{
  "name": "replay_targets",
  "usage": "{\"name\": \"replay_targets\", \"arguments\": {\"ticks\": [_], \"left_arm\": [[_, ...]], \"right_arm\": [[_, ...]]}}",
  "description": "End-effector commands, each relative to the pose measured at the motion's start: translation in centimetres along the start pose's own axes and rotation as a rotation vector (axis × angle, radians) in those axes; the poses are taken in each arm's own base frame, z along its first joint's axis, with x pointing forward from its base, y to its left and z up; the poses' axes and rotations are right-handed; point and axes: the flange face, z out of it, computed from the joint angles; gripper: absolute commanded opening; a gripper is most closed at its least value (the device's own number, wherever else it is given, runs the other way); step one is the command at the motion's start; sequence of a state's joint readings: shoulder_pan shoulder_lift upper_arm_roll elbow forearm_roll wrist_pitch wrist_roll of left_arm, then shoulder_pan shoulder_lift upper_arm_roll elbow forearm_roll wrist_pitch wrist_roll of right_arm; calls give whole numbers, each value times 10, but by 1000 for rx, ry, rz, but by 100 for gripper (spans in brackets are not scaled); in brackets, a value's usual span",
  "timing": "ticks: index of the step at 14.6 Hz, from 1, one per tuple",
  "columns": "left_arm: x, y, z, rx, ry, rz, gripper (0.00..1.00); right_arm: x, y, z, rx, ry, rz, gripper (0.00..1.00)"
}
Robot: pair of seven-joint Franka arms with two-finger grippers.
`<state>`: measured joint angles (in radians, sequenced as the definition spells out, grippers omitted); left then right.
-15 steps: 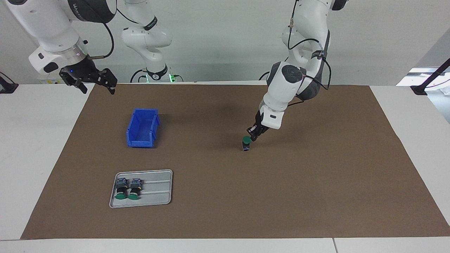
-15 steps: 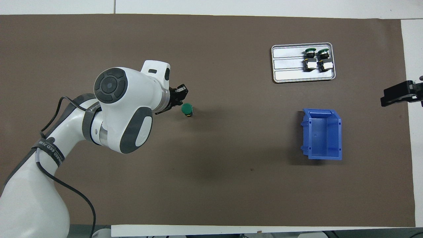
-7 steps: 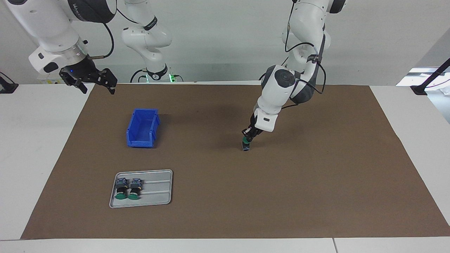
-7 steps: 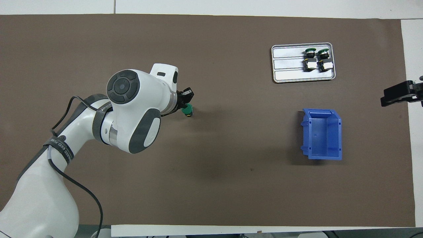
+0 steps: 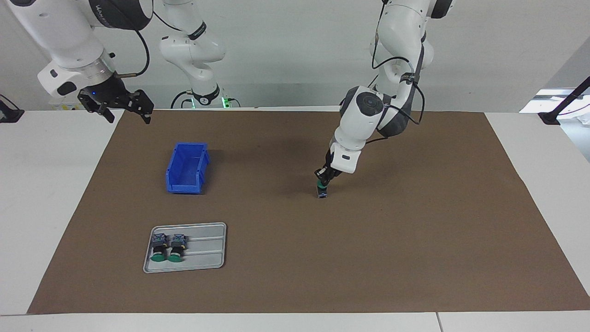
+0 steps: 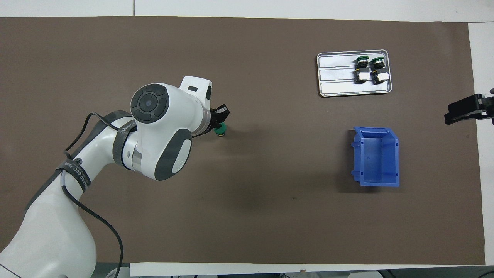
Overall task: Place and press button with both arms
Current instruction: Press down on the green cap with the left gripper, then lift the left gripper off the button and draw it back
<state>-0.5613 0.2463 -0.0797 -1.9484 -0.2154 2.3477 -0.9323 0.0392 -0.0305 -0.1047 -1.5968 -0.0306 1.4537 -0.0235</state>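
A brown mat (image 5: pixel 415 240) covers my white worktop (image 5: pixel 41 193), and I take the blue bin (image 5: pixel 186 168) as my landmark. The button (image 5: pixel 322 191) stands upright on the mat, well apart from the bin toward the left arm's end. A second ago my left claw (image 5: pixel 324 180) hung just beside its green cap; now it has come over and down onto the cap, fingertips together. I judge the placing done and the press under way. The left arm (image 6: pixel 162 123) reaches out with its wrist bent steeply down over the button. My right claw (image 5: pixel 123 107), fingers apart and empty, waits raised over the mat's edge near the bin. Two more buttons (image 5: pixel 167 246) lie in the grey tray (image 5: pixel 207 258), farther from the robots than the bin.
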Motion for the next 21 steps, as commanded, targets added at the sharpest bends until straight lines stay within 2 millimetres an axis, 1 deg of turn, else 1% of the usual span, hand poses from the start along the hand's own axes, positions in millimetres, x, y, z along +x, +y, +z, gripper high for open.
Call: {"name": "replay_targets", "arguments": {"ticks": [1,3,5,8,10,12,13,14,15,16,17,18,20,21], "left_arm": [[-10,-5,19,34,-1,11,1],[-6,-7,19,31,2,11,1],[-7,-11,26,42,-3,27,1],[-4,-14,26,39,0,27,1],[-1,-12,22,33,3,24,3],[4,-11,9,23,10,18,7],[13,-12,1,26,8,5,8],[15,-8,-9,25,5,5,12],[21,-6,-21,27,0,-1,12],[24,-3,-29,30,-6,-3,13],[29,-4,-34,34,-8,-12,15],[37,-10,-45,31,-4,-27,19],[58,-22,-64,33,-3,-65,42],[60,-24,-71,51,-18,-67,50]], "right_arm": [[-8,1,0,7,-2,-14,100],[-8,1,0,7,-2,-14,100],[-8,1,0,7,-2,-14,100],[-8,1,0,7,-2,-14,100],[-8,1,0,7,-2,-14,100],[-8,1,0,7,-2,-14,100],[-8,2,0,8,-2,-12,100],[-8,1,0,7,-2,-14,100],[-8,1,0,7,-2,-14,100],[-8,1,0,7,-2,-14,100],[-8,1,0,7,-2,-14,100],[-8,1,0,7,-2,-14,100],[-8,1,0,7,-2,-14,100],[-8,1,0,7,-2,-14,100]]}}
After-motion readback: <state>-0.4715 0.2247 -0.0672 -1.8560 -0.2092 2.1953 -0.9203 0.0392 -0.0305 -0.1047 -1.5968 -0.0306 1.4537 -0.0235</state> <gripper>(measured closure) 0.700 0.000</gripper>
